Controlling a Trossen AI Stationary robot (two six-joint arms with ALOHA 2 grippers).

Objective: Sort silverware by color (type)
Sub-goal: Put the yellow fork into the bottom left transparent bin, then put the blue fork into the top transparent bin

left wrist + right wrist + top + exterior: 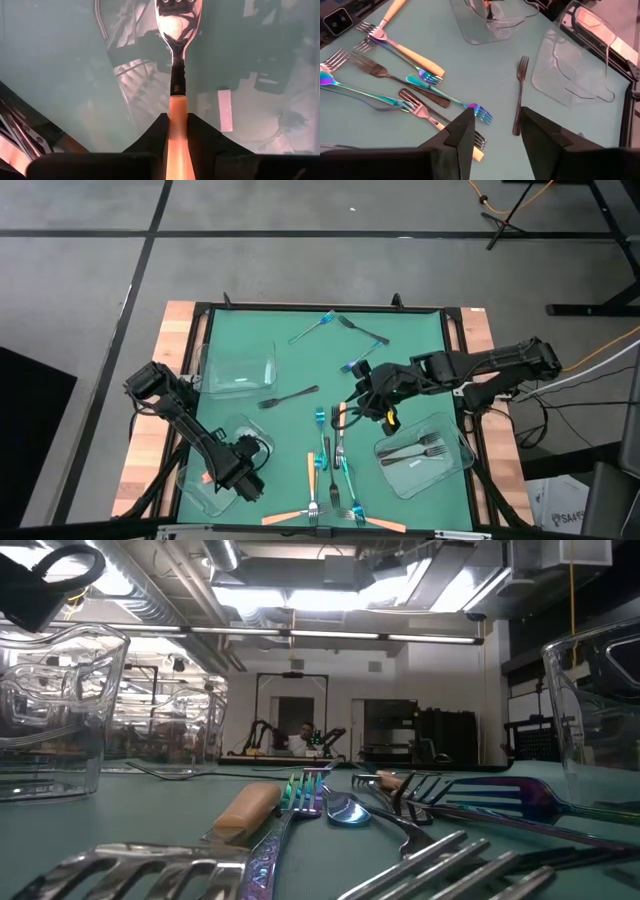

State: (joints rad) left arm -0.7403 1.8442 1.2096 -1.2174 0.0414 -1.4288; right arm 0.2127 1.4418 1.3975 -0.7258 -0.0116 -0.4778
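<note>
My left gripper (246, 476) is over the near-left clear tray (205, 492), shut on an orange-handled fork (175, 30). More fork parts, orange and silver, show at the edge of the left wrist view (17, 135). My right gripper (366, 396) is open and empty above the table's middle. Just ahead of its fingers (495, 120) a dark fork (520, 95) lies flat on the mat. A cluster of orange, blue-teal and dark forks (332, 452) lies near the middle front. Two dark forks (418, 448) lie in the right tray (455, 465). My left gripper pinches the fork's orange handle (178, 112) between its two fingers. The fork runs straight on from the fingers, its silver head (175, 20) pointing away from them over the clear tray. I cannot tell whether the head touches the tray.
An empty-looking clear tray (238, 368) stands at the far left. Blue and dark forks (340, 328) lie near the far edge, one blue fork (355, 366) beside my right gripper, a dark fork (290, 396) at the centre, and orange forks (290, 518) along the near edge.
</note>
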